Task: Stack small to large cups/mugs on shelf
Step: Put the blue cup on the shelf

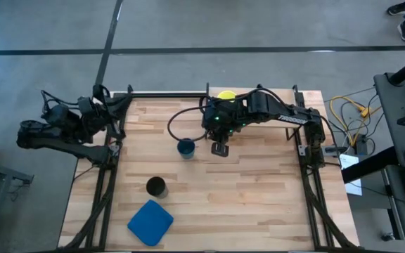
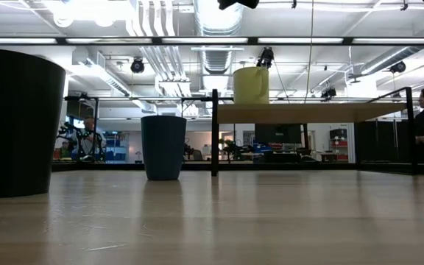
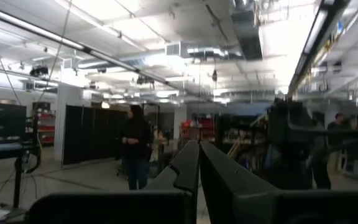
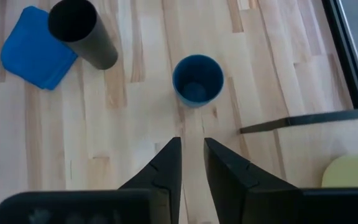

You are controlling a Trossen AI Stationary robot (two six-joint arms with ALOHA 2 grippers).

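A yellow mug (image 1: 226,94) stands on the light wood shelf (image 2: 308,112) at the table's far side; it also shows in the low view (image 2: 251,85). A dark blue cup (image 1: 185,148) stands upright on the table in front of the shelf. A taller black cup (image 1: 156,186) stands nearer the front left. My right gripper (image 1: 220,149) hovers above the table just right of the blue cup. It is empty, its fingers (image 4: 191,155) a narrow gap apart. My left gripper (image 3: 199,155) is shut and moving high over the table's far left corner.
A flat blue square cloth (image 1: 150,221) lies at the front left, near the black cup. The shelf's thin dark edge (image 4: 309,121) and its upright post (image 2: 214,132) stand close to my right gripper. People stand in the room beyond the table.
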